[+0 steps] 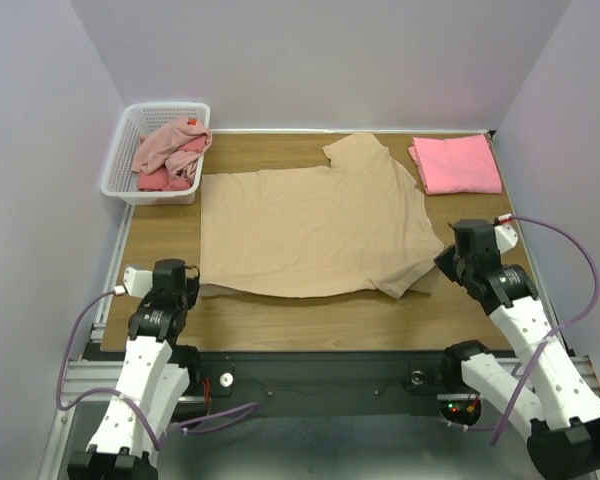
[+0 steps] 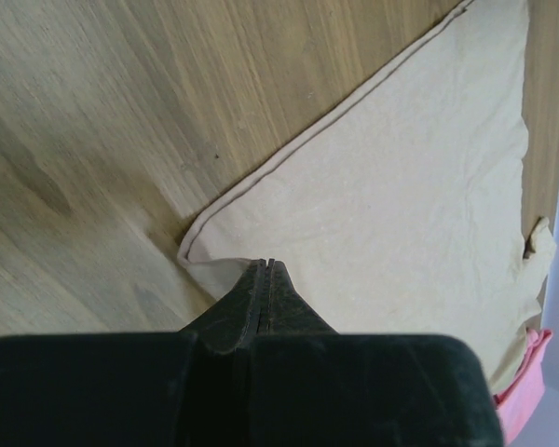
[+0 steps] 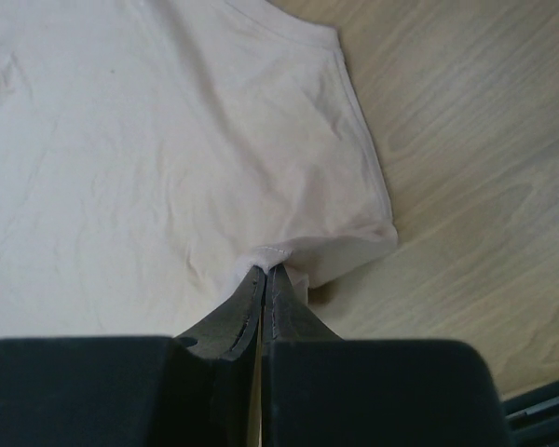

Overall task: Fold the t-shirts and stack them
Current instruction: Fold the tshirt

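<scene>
Beige t-shirt [image 1: 310, 230] flat, long axis left-right, hem left | wrist views alone show left gripper [image 2: 266, 270] clamped on hem corner, right gripper [image 3: 267, 276] clamped on sleeve

In your wrist views the beige shirt [image 2: 391, 186] runs off the frame, and its pinched folds vanish between the left fingers [image 2: 242, 303] and right fingers [image 3: 228, 317]. In the basket [image 1: 120, 152], the red shirt [image 1: 156, 182] lies mostly buried under the dusty-pink shirt [image 1: 170, 140].

Plain beige t-shirt [image 1: 310, 230], salmon-pink t-shirt [image 1: 457, 165], dusty-pink t-shirt [image 1: 170, 140], red t-shirt [image 1: 153, 181], white lattice basket [image 1: 119, 152], brown wood-grain table [image 1: 280, 322]
</scene>
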Motion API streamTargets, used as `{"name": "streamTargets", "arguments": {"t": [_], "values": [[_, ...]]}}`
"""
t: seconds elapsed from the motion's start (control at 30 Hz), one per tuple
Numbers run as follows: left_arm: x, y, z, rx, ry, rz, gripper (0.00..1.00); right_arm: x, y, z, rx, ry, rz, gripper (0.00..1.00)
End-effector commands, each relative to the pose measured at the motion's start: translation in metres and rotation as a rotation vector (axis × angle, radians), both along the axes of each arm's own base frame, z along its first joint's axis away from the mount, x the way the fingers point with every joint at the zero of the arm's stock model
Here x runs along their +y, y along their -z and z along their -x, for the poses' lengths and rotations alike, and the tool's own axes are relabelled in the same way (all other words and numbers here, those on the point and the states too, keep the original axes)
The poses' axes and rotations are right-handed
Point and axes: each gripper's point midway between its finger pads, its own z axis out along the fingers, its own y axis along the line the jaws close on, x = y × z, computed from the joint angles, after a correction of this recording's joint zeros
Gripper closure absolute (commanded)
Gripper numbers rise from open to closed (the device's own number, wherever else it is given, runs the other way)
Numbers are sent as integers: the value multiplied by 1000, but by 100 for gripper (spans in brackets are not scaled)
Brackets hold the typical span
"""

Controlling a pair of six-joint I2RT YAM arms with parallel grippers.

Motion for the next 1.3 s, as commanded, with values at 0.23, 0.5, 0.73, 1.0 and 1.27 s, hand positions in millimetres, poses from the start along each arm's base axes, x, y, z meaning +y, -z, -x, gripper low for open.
{"name": "streamTargets", "arguments": {"t": [0.23,0.5,0.73,1.0,1.27], "values": [[12,-9,-43,-31,-43,-71,100,-5,-32,-75,-118,31,114,100],[17,-3,-62,17,-53,-108,100,2,-36,-120,-129,-37,199,100],[20,5,-71,46,-58,-121,100,5,-36,-147,-150,-72,238,100],[24,-2,-87,25,-40,-155,100,14,-30,-181,-150,-165,262,100],[26,4,-106,54,-13,-185,100,22,-24,-214,-135,-319,330,100]]}}
